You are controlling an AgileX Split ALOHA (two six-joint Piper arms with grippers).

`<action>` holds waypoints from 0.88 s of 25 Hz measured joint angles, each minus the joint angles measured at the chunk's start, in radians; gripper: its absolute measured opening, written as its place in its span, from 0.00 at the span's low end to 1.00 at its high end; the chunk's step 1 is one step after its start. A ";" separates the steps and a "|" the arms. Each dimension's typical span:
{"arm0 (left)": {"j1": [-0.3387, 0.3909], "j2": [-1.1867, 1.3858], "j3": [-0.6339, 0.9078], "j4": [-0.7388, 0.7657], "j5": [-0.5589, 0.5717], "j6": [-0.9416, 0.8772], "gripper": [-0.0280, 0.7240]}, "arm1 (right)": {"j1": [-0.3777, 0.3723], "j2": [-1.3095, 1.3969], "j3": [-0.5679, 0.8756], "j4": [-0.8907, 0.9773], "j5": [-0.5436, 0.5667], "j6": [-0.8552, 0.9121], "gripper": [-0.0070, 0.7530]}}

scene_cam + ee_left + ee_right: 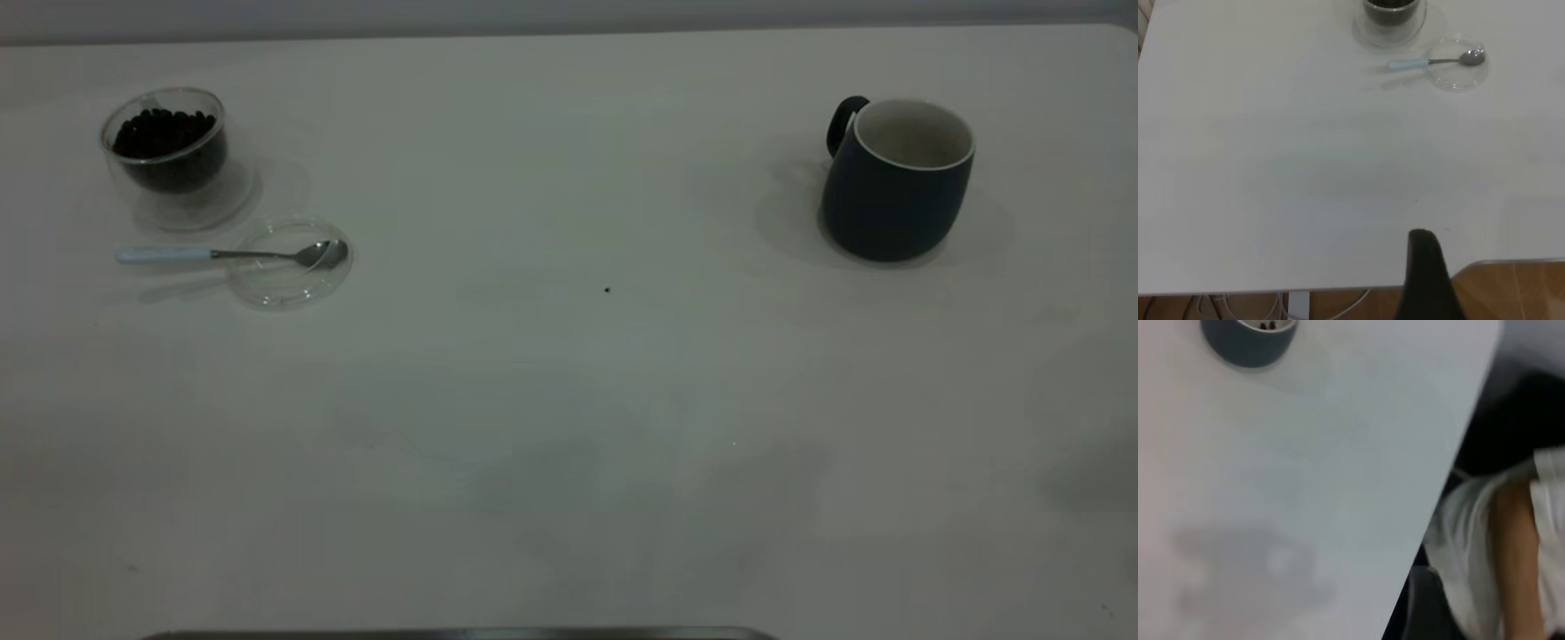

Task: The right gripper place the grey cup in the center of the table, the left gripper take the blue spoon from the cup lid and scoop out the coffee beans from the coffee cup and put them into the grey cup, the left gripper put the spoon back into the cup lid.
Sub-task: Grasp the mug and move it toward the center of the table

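Note:
The grey cup [893, 182] stands upright at the table's far right, handle to the back left; its base also shows in the right wrist view [1248, 343]. The coffee cup [169, 156] with coffee beans [163, 132] stands at the far left. The cup lid [284, 280] lies in front of it. The blue spoon [222, 254] rests with its bowl in the lid and its handle pointing left. Cup [1391, 17], spoon [1431, 61] and lid [1457, 75] show far off in the left wrist view. My left gripper [1426, 267] and right gripper [1425, 607] hang off the table's edges, out of the exterior view.
The white table [569, 400] has a tiny dark speck [607, 289] near its middle. The left wrist view shows the table's edge [1338, 291] with wooden floor and cables below. The right wrist view shows the table's edge [1451, 480] and a person in white clothing [1511, 540] beyond it.

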 joint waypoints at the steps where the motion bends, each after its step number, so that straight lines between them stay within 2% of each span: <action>1: 0.000 0.000 0.000 0.000 0.000 0.000 0.82 | 0.000 0.091 -0.033 0.001 -0.028 -0.038 0.62; 4: 0.000 0.000 0.000 0.000 0.000 0.000 0.82 | 0.000 0.336 -0.133 0.023 -0.070 -0.176 0.62; 11: 0.000 0.000 0.000 0.000 0.000 0.000 0.82 | 0.000 0.814 -0.375 0.164 -0.082 -0.499 0.62; 16: 0.000 0.000 0.000 0.000 0.000 0.000 0.82 | 0.000 1.039 -0.519 0.172 -0.090 -0.584 0.62; 22: 0.000 0.000 0.000 0.000 0.000 0.000 0.82 | 0.000 1.224 -0.625 0.149 -0.111 -0.682 0.62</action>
